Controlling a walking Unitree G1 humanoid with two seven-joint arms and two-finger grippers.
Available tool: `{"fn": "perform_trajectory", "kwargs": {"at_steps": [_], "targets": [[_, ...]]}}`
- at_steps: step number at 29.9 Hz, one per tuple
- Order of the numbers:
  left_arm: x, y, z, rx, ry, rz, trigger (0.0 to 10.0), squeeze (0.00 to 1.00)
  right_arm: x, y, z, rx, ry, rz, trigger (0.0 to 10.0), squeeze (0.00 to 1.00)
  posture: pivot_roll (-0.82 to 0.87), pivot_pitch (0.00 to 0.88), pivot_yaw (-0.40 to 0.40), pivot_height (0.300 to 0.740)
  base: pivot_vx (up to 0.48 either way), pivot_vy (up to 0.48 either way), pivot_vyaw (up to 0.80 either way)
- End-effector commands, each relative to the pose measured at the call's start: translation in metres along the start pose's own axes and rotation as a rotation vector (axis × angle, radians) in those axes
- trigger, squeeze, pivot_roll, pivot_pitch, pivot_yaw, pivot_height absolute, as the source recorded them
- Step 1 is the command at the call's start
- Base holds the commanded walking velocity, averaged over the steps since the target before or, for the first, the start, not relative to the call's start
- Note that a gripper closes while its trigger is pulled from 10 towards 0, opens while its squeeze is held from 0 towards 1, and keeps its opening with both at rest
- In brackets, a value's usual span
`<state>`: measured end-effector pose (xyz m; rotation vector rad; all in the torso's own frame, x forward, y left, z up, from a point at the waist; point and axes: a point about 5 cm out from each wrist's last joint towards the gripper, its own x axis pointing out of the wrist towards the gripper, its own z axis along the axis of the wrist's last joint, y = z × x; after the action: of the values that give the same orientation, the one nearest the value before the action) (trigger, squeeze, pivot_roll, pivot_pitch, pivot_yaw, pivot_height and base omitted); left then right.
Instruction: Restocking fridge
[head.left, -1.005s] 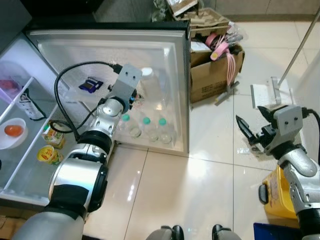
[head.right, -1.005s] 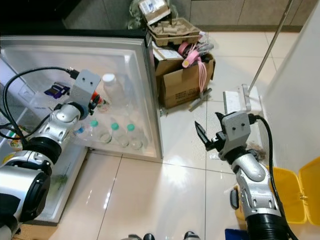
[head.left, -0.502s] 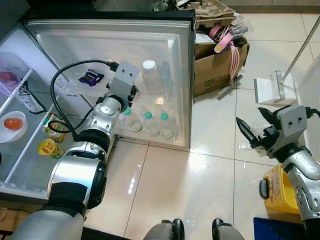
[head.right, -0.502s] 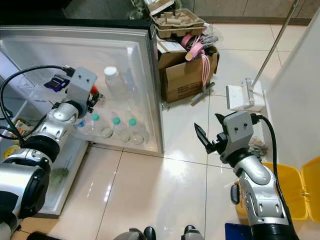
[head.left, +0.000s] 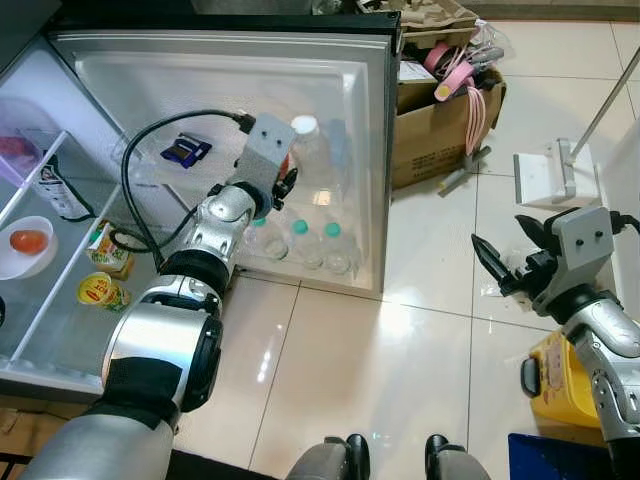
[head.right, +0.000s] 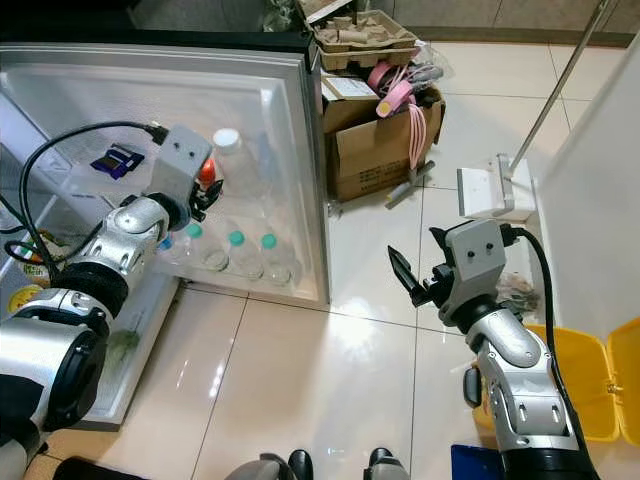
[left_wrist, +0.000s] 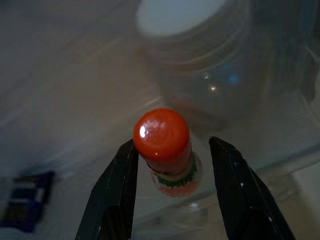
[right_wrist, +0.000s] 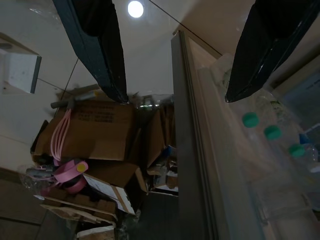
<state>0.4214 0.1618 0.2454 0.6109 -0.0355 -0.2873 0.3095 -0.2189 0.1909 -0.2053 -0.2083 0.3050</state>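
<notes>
Scene: an open fridge door (head.left: 370, 150) lies spread before the robot, its inner shelves facing up toward the camera, over a glossy tiled floor (head.left: 400, 370).
Left end effector (left_wrist: 172, 150): reaching into the door shelf at about 11 o'clock from the robot. Its two black fingers (left_wrist: 117, 185) stand either side of a red-capped bottle (left_wrist: 162, 137), narrowly spread; one finger touches the cap's side, the other stands just off it, so I cannot tell whether the bottle is gripped.
Red-capped bottle: upright in the door shelf, red cap on top, a green and red label band just below it. It sits just beside a large clear bottle with a white cap (head.left: 305, 150).
Teal-capped bottles (head.left: 299, 228): three clear bottles in a row in the lower door bin, at about 12 o'clock, just below the left end effector.
Door shelf, far side: a small dark blue packet (head.left: 184, 151) lies at about 10 o'clock.
Fridge interior (head.left: 40, 260): at 9 o'clock, shelves hold a white bowl with an orange item (head.left: 27, 242), a yellow tin (head.left: 100, 292) and a small carton (head.left: 105, 262).
Right end effector (head.left: 512, 265): held in the air over the floor at about 3 o'clock, well apart from the fridge, fingers spread wide and holding nothing.
Cardboard box (head.left: 440, 120): at 1 o'clock, just beside the door's edge, with pink straps (head.left: 465, 95) hanging out of it.
Yellow bin (head.left: 560, 385): at 4 o'clock, partly behind the right arm.
White dustpan (head.left: 545, 180): on the floor at 2 o'clock, with a long pole rising from it.
</notes>
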Motion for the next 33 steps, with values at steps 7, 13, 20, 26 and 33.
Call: {"fn": "perform_trajectory", "kwargs": {"at_steps": [7,13,20,26,33], "targets": [[-0.019,0.007,-0.053,0.063,0.257,-0.101,10.0,0.0,-0.006,0.0,-0.005,0.018,0.028,-0.007,10.0,0.0,-0.11,0.372,0.14,0.737,0.0,0.0,0.0],[-0.024,0.012,-0.06,0.072,0.277,-0.117,10.0,0.0,-0.006,0.0,-0.006,0.019,0.03,-0.007,10.0,0.0,-0.1,0.366,0.138,0.737,0.0,0.0,0.0],[-0.04,0.02,-0.084,0.114,0.342,-0.153,10.0,0.0,-0.004,-0.001,-0.006,0.022,0.028,-0.004,10.0,0.0,-0.09,0.353,0.133,0.737,0.0,0.0,0.0],[-0.053,0.034,-0.097,0.146,0.385,-0.126,10.0,0.0,-0.004,-0.002,-0.006,0.024,0.026,-0.005,10.0,0.0,-0.09,0.346,0.131,0.737,0.0,0.0,0.0],[-0.063,0.077,-0.072,0.074,0.198,0.049,10.0,0.0,-0.003,-0.002,-0.006,0.023,0.025,-0.004,10.0,0.0,-0.08,0.342,0.133,0.737,0.0,0.0,0.0]]}}
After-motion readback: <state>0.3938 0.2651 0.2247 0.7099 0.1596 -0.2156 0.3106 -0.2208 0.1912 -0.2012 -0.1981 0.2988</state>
